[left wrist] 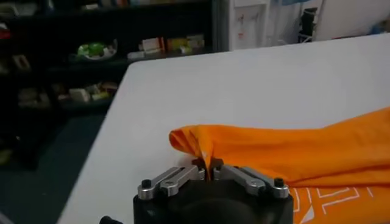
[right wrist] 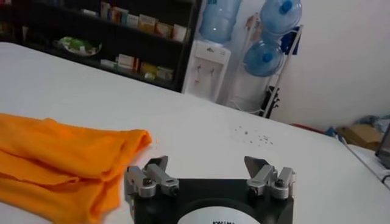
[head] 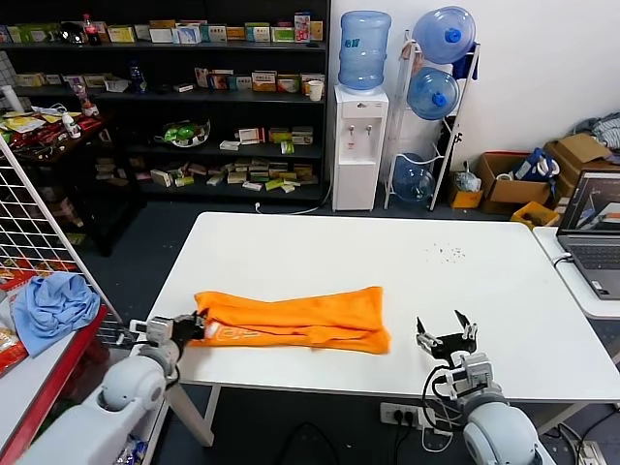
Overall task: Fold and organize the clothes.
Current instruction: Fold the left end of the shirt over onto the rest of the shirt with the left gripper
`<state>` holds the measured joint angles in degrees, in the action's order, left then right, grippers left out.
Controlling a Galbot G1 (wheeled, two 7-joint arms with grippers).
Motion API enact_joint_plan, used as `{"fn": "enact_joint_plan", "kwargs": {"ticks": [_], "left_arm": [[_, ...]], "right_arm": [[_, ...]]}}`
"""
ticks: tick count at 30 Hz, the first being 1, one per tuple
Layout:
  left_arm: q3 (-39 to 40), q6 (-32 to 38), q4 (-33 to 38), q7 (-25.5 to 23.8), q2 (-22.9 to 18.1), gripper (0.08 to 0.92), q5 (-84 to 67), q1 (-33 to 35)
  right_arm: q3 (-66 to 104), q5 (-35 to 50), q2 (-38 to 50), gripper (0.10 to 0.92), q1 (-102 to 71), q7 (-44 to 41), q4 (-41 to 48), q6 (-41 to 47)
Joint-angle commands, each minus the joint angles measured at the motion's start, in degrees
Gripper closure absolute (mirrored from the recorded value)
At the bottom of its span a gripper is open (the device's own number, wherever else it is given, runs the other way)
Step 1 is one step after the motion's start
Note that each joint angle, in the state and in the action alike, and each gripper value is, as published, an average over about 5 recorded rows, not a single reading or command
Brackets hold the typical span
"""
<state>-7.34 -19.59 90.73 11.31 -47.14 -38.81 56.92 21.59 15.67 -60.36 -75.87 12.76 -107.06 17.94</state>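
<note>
With the left gripper [left wrist: 209, 172] clenched on a thin pinch of the orange T-shirt [head: 295, 321], folded lengthwise near the desk's [head: 387, 252] front edge, and the right gripper [head: 447, 338] released alongside, the fabric may slip free.

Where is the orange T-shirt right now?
The orange T-shirt lies folded lengthwise near the white table's front edge; the left gripper pinches its left end.

Even, bright indoor light; soft wrist views, faint shadows.
</note>
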Motion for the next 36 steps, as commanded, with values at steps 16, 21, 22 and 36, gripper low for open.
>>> {"fn": "enact_joint_plan", "kwargs": {"ticks": [16, 21, 22, 36], "left_arm": [[7.77, -4.4, 16.47, 9.27, -5.6, 0.872, -11.76, -2.48], [14.34, -4.91, 12.9, 10.78, -11.8, 0.872, -12.78, -6.9], [15.33, -4.94, 11.96, 11.11, -12.98, 0.872, -13.0, -7.68], [20.3, -3.69, -0.97, 13.9, -31.63, 0.872, -10.2, -12.98]], "right_arm": [[0.59, -6.82, -4.41, 0.203, 0.78, 1.05, 4.89, -6.19], [1.37, -7.4, -4.73, 0.203, 0.92, 0.95, 6.51, -6.63], [1.53, -7.39, -4.72, 0.203, 0.97, 0.95, 6.64, -6.65], [2.99, -7.12, -5.12, 0.203, 1.46, 0.84, 7.79, -6.94]]}}
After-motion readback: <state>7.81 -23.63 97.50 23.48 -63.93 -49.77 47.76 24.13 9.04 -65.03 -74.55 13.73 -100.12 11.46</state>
